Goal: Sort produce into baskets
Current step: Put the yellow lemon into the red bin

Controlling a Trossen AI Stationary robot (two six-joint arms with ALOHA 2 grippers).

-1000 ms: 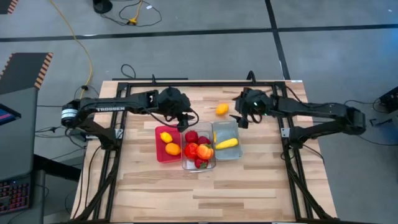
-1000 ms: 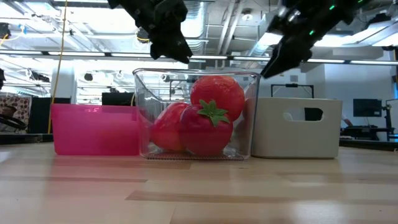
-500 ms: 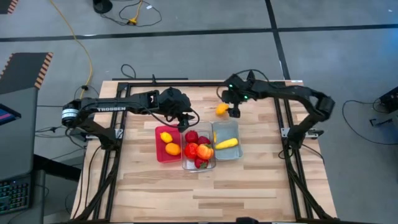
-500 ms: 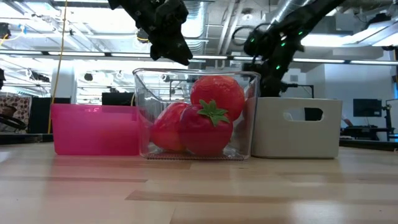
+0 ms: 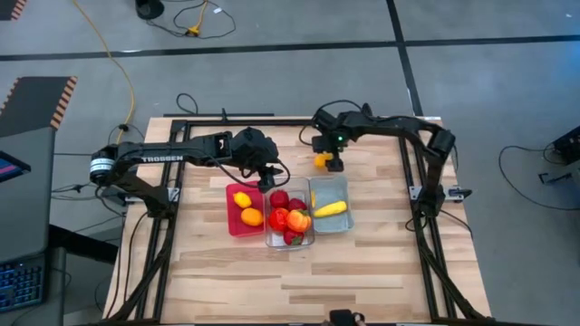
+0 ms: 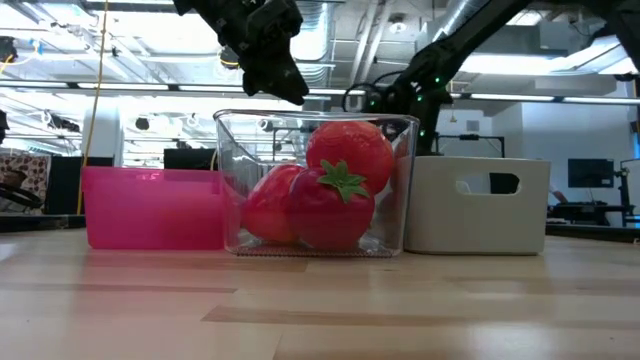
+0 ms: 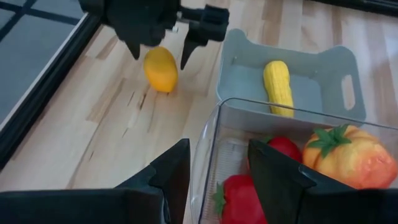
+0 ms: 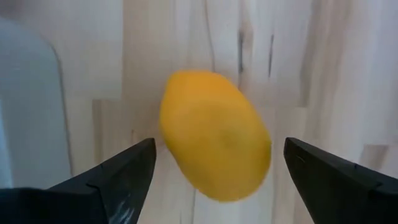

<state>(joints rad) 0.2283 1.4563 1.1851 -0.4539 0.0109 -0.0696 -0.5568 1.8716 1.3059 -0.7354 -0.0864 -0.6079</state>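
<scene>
Right gripper (image 8: 214, 186) fingers spread, bare wood both sides of orange oval (image 8: 214, 134); pale blue bin (image 7: 289, 78) wall close beside one finger.

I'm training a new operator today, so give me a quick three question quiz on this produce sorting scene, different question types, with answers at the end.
1. True or false: the right gripper is open, with a finger on each side of the loose orange fruit on the table.
2. Which basket holds the yellow corn? A) red basket B) clear basket C) pale blue basket
3. Fill in: the left gripper hovers open above the edge of the ____ basket.

Key: 1 true. 2 C. 3 clear.
</scene>
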